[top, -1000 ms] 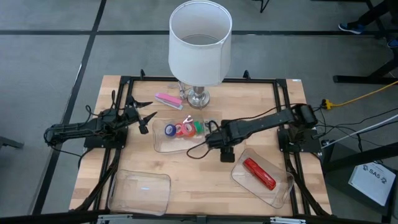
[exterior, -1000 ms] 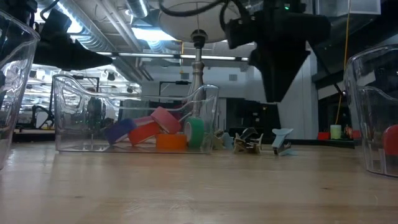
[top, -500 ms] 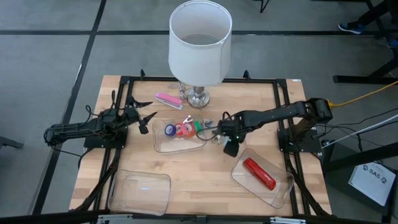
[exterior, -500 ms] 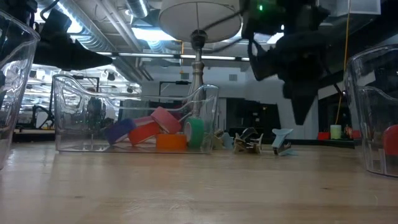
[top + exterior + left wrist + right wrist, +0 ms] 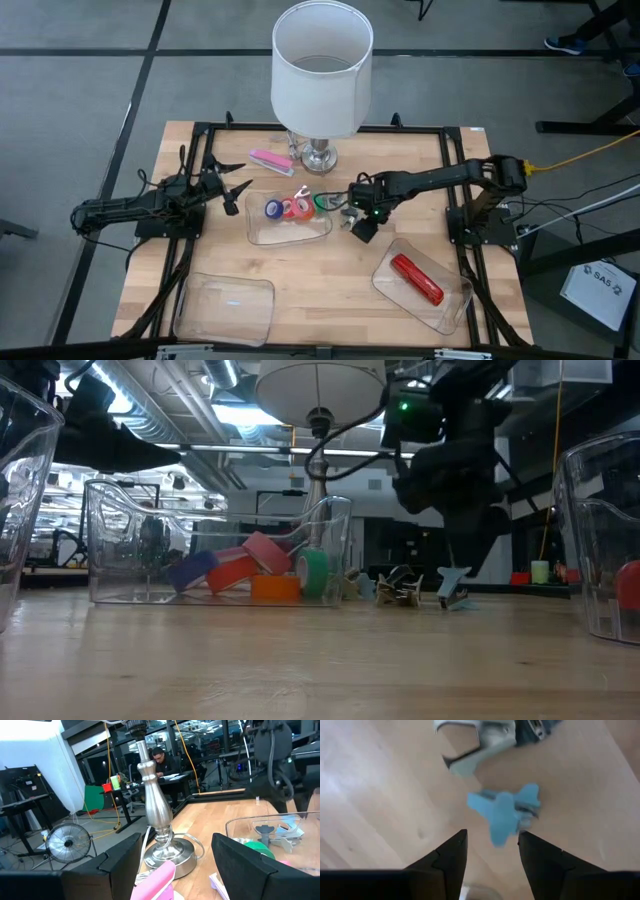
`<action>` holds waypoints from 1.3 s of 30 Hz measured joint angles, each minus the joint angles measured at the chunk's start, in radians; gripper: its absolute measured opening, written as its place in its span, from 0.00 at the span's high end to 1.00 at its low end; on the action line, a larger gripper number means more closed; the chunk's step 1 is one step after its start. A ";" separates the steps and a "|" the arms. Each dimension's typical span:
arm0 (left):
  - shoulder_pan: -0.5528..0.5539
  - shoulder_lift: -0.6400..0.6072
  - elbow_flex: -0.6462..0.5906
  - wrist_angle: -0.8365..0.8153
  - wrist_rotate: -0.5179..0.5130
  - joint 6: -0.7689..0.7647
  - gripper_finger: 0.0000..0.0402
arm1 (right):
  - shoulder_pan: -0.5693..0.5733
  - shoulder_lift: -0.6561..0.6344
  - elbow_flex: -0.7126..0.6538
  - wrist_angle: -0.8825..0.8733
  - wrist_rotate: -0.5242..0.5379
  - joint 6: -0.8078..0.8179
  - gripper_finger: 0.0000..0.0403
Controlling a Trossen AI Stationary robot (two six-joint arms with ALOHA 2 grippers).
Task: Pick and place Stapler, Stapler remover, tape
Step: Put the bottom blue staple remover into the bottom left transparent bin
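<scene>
Right gripper (image 5: 490, 851) above sideways blue stapler remover (image 5: 506, 815)

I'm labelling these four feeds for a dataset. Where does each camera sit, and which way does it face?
High view: above the table, looking down at a slant; both dark arms show, left gripper open and idle, right gripper open.
Low view: at tabletop height, facing the room; right arm descends over the light-blue staple remover.
Left wrist view: faces the silver lamp base; own fingers show.
Right wrist view: looks down on the wood; own fingers show.
Shared: low and right wrist views both show the blue remover.
</scene>
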 joint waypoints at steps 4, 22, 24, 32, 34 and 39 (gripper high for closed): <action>0.000 0.000 0.000 0.000 0.000 0.000 0.40 | -0.007 0.023 0.000 0.030 -0.017 0.000 0.56; 0.000 0.000 0.000 0.000 0.000 0.000 0.40 | -0.007 0.026 0.001 0.071 0.011 0.035 0.97; 0.000 0.000 0.000 0.000 0.000 0.000 0.40 | -0.007 0.026 0.001 0.072 0.013 0.034 0.97; 0.000 0.000 0.000 0.000 0.000 0.000 0.40 | 0.017 0.026 0.001 0.071 0.013 0.052 0.99; 0.000 0.000 0.000 0.000 0.000 0.000 0.40 | 0.028 0.026 0.001 0.074 0.013 0.052 0.99; 0.000 0.000 0.000 0.000 0.000 0.000 0.40 | 0.065 0.026 0.031 0.068 -0.011 0.052 0.99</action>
